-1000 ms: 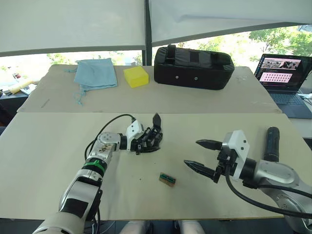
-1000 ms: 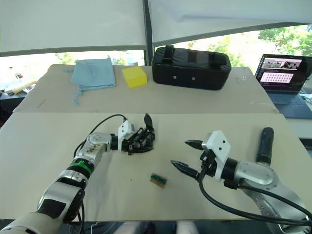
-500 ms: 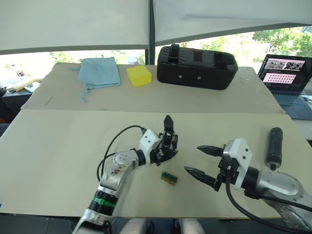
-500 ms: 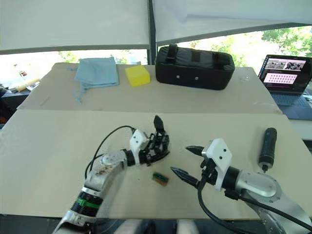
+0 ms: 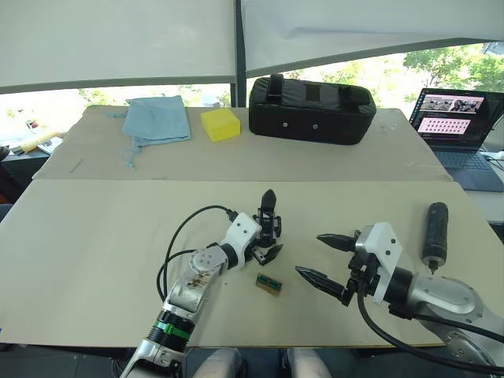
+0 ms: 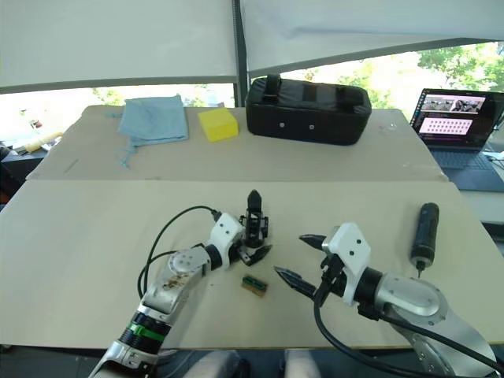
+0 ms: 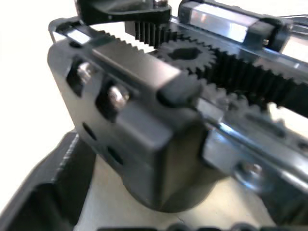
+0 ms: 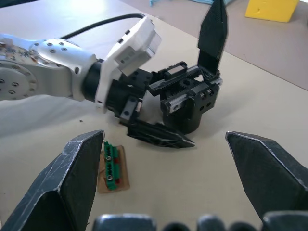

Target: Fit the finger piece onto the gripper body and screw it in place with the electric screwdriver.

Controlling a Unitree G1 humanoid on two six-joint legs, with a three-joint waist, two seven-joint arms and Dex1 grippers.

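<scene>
Left eye view: left gripper (image 5: 266, 240) is sitting at the gripper body (image 5: 267, 223) near mid-table; compared with a second ago it has carried the body toward the centre, closer to the right gripper (image 5: 326, 257). Whether its fingers are clamped on the body I cannot tell. The right gripper is hovering with fingers wide apart, holding nothing. The electric screwdriver (image 5: 434, 232) is lying untouched at the table's right edge.

Right eye view: small green-and-brown block (image 6: 253, 284) is lying between the two grippers, just in front of the body.

Left wrist view: body's rack and pinion gear (image 7: 185, 54) are facing the camera at very close range.

Right wrist view: body is standing upright, pointed finger up. A pointed black piece (image 8: 161, 133) is lying at its base; the left gripper's own finger. Judgement: presentation done, finger piece already set on the body, screwing not yet begun.
</scene>
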